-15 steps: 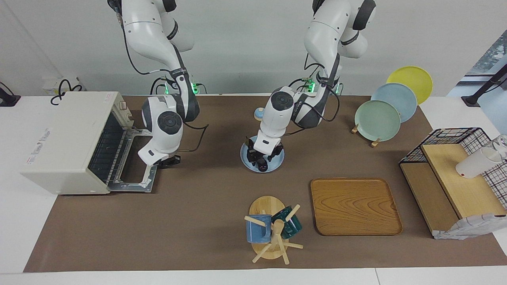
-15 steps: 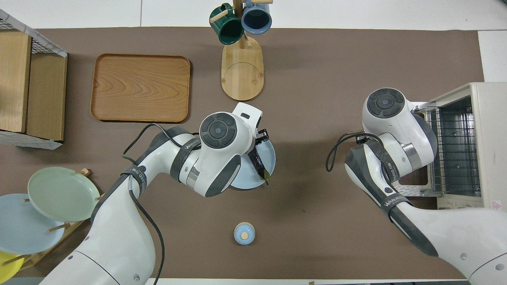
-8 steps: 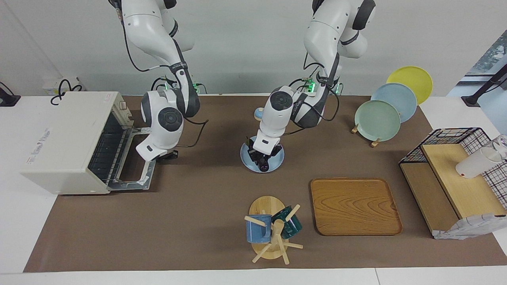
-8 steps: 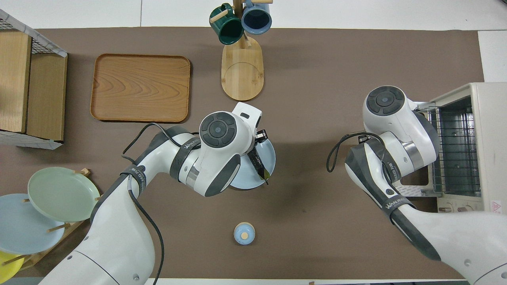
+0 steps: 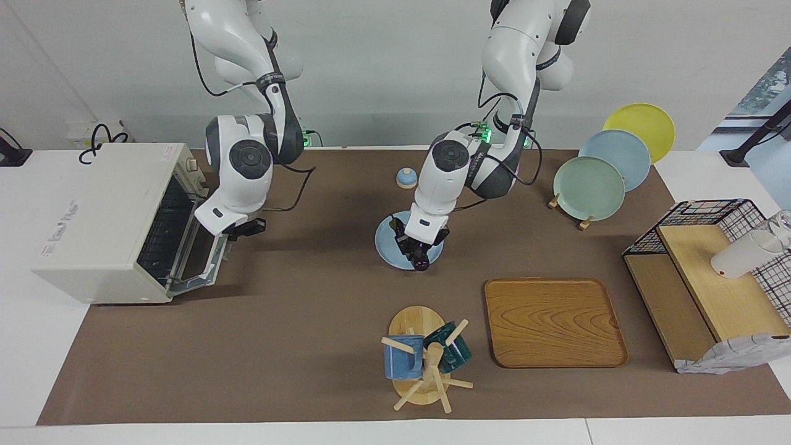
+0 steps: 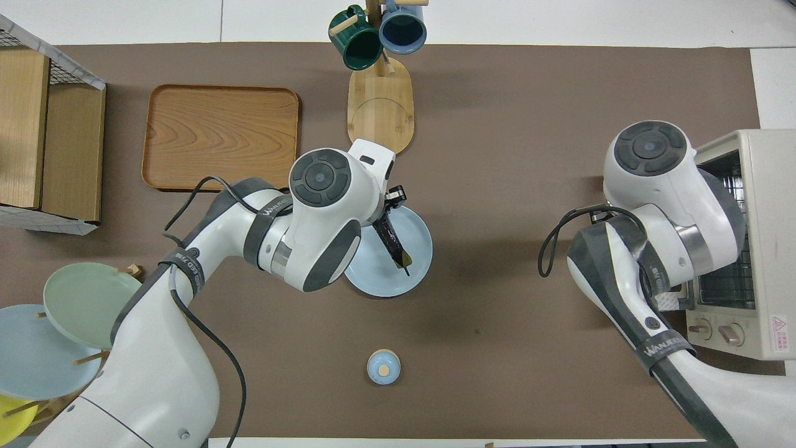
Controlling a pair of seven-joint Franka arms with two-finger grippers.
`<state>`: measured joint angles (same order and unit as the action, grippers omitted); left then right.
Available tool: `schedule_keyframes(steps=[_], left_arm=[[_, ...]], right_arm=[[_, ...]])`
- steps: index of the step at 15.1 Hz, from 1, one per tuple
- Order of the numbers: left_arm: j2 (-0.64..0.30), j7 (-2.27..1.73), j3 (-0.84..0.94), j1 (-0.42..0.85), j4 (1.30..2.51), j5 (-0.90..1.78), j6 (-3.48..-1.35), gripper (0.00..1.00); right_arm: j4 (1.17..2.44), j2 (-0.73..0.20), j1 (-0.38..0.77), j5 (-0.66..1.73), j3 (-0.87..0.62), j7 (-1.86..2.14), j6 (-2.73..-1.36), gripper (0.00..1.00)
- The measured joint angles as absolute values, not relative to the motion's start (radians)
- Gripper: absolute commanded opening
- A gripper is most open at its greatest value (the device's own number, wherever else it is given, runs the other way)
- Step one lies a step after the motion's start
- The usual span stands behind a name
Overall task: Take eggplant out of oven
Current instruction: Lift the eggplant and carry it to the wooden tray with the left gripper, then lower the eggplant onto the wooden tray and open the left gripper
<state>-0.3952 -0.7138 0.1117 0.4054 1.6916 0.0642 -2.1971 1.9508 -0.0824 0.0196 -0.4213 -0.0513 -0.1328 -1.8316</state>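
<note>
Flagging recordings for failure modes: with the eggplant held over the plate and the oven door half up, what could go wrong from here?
1. The left gripper holds the eggplant by one end over the blue plate; it may swing or slip.
2. The right gripper is at the half-raised oven door; the door could drop open.

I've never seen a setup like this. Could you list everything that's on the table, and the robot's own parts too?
oven: one, off-white, right arm's end, door half open
eggplant: one, dark purple, held over the plate
plate: one, light blue, mid-table
knob: one, blue, nearer the robots than the plate
tray: one, wooden
mug rack: one, wooden, beside the tray
mugs: two, blue and green, on the rack
standing plates: three, green, blue, yellow
shelf: one, wood and wire, left arm's end
cup: one, white, on the shelf
left arm: jaws shut on the eggplant
right arm: jaws shut, by the oven door
</note>
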Motion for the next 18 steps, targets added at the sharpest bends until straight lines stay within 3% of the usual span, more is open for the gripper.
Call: schedule_keyframes(steps=[7, 10, 12, 13, 14, 18], left_arm=[[-0.425, -0.320, 0.109, 0.144, 1.608, 0.064, -2.107, 0.00], [-0.473, -0.200, 0.110, 0.096, 1.568, 0.064, -2.107, 0.00], [-0.522, -0.126, 0.109, 0.076, 1.526, 0.064, -2.107, 0.00], [-0.549, -0.103, 0.109, 0.070, 1.500, 0.062, -2.108, 0.00], [-0.572, -0.090, 0.109, 0.067, 1.478, 0.049, -2.108, 0.00], [-0.616, -0.074, 0.112, 0.061, 1.452, -0.004, -2.164, 0.00]], right_arm=[[1.911, -0.046, -0.078, -0.418, -0.041, -0.014, -1.801, 0.00], [1.775, -0.048, -0.072, -0.295, -0.048, -0.015, -1.682, 0.00], [1.671, -0.047, -0.071, -0.170, -0.052, -0.015, -1.612, 0.24], [1.639, -0.047, -0.070, -0.132, -0.055, -0.015, -1.586, 0.48], [1.622, -0.047, -0.066, -0.115, -0.057, -0.014, -1.569, 0.98], [1.617, -0.052, -0.048, -0.091, -0.058, 0.022, -1.559, 1.00]])
